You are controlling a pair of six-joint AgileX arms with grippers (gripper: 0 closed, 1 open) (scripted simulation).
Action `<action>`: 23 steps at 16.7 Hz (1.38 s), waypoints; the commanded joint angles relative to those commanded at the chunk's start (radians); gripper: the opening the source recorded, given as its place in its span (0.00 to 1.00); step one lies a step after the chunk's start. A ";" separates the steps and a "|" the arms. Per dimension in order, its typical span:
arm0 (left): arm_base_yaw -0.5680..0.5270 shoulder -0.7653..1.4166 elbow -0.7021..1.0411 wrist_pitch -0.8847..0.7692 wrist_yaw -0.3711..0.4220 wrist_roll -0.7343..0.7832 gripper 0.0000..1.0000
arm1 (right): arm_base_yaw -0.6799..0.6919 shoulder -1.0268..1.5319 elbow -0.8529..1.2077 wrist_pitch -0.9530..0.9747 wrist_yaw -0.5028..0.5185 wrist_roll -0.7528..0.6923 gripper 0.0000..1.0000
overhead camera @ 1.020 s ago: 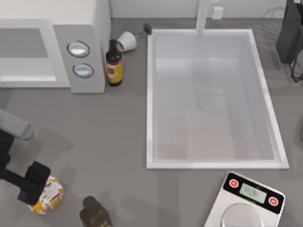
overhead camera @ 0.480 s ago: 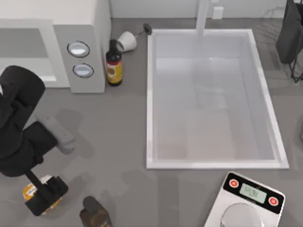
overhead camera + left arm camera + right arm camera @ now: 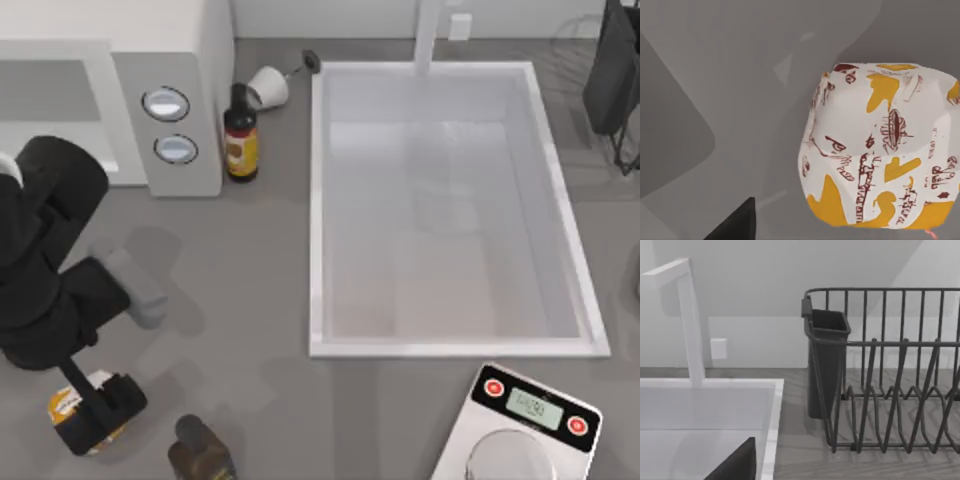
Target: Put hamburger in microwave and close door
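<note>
The hamburger [image 3: 62, 405], a white paper bundle with yellow-orange patches, lies on the grey table at the front left. My left gripper [image 3: 95, 415] is right over it, open, its dark fingers across the bundle. In the left wrist view the hamburger [image 3: 880, 145] looms close beside one dark fingertip [image 3: 737, 226]. The white microwave [image 3: 180, 120] stands at the back left, and my left arm hides part of its open front. One dark fingertip [image 3: 737, 466] of my parked right gripper shows in the right wrist view, near the dish rack.
A dark bottle [image 3: 200, 455] stands just right of the hamburger. A brown bottle [image 3: 240, 135] and a tipped white cup [image 3: 268, 87] sit beside the microwave. The white sink [image 3: 318, 250] takes the middle, a scale [image 3: 520, 420] the front right, a dish rack [image 3: 890, 390] the back right.
My left arm has swung in from the left edge over the table. Its gripper has come down onto the hamburger, with only a slight shift in the last half second.
</note>
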 joint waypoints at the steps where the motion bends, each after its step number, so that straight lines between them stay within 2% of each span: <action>1: -0.001 0.009 -0.008 0.012 0.000 0.002 1.00 | 0.000 0.000 0.000 0.000 0.000 0.000 1.00; 10: 0.000 0.179 -0.166 0.348 0.000 0.008 1.00 | 0.000 0.000 0.000 0.000 0.000 0.000 1.00; 15: 0.000 0.193 -0.180 0.371 0.000 0.008 1.00 | 0.000 0.000 0.000 0.000 0.000 0.000 1.00; 23: 0.000 0.193 -0.180 0.371 0.000 0.008 0.40 | 0.000 0.000 0.000 0.000 0.000 0.000 1.00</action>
